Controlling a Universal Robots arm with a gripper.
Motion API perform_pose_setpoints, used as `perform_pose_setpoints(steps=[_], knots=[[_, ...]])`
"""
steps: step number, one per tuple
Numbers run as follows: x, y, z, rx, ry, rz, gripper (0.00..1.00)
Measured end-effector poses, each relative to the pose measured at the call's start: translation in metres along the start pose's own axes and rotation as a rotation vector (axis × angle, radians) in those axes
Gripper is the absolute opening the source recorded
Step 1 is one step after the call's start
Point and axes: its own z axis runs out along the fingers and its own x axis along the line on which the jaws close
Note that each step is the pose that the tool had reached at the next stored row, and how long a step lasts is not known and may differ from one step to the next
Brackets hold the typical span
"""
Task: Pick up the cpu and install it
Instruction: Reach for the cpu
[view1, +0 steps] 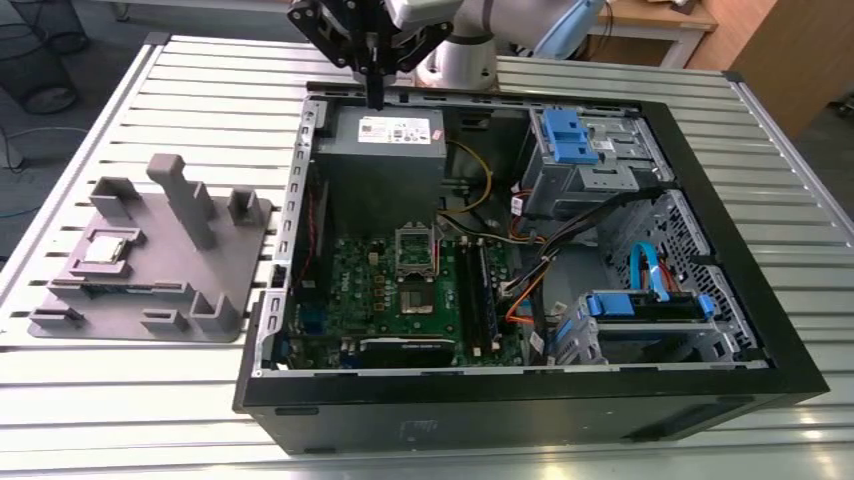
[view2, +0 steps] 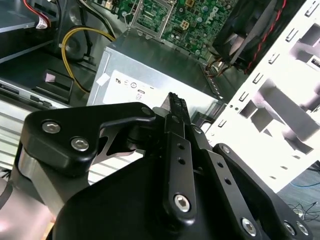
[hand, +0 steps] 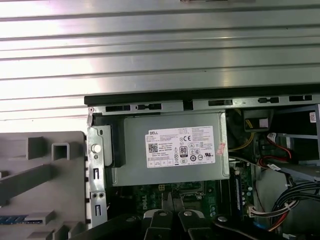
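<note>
Currently on the bench, as seen from the room:

1. Black metal two-finger gripper (view1: 378, 98): slim fingers pressed together, nothing between them. It hangs over the rear edge of the open case, just above the PSU. Both wrist views show the gripper (view2: 175, 102) (hand: 172, 199) with its tips together.
2. Small flat square cpu (view1: 107, 247), silvery-grey metal top: lies flat in a recess of the tray, outside the case, toward the exterior view's left. Well apart from the gripper.
3. Matte grey plastic tray (view1: 214, 300) w/ upright posts and blocks: sits on the table beside the case.
4. Black steel tower PC case (view1: 534, 410): lying on its side, side panel off, interior exposed.
5. PSU (view1: 380, 165): grey sheet-metal box w/ white label, at the rear of the case.
6. Green motherboard (view1: 354, 275): flat, densely populated. Rectangular metal socket frame (view1: 416, 250) near its middle.
7. Blue plastic drive brackets (view1: 566, 135): on the perforated metal cage at the exterior view's right.
8. Yellow and orange cables (view1: 474, 180): looped between the PSU, the board and the cage.
9. Ribbed silver aluminium table (view1: 134, 400): carries everything above.
</note>
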Motion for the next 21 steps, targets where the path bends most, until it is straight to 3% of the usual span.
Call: perform_pose_setpoints(steps=[12,21], knots=[[0.0138,-0.001,-0.0001,-0.0001,-0.0001,0.0,0.11],[0.0171,-0.0013,-0.0002,0.0,-0.0001,0.0,0.11]])
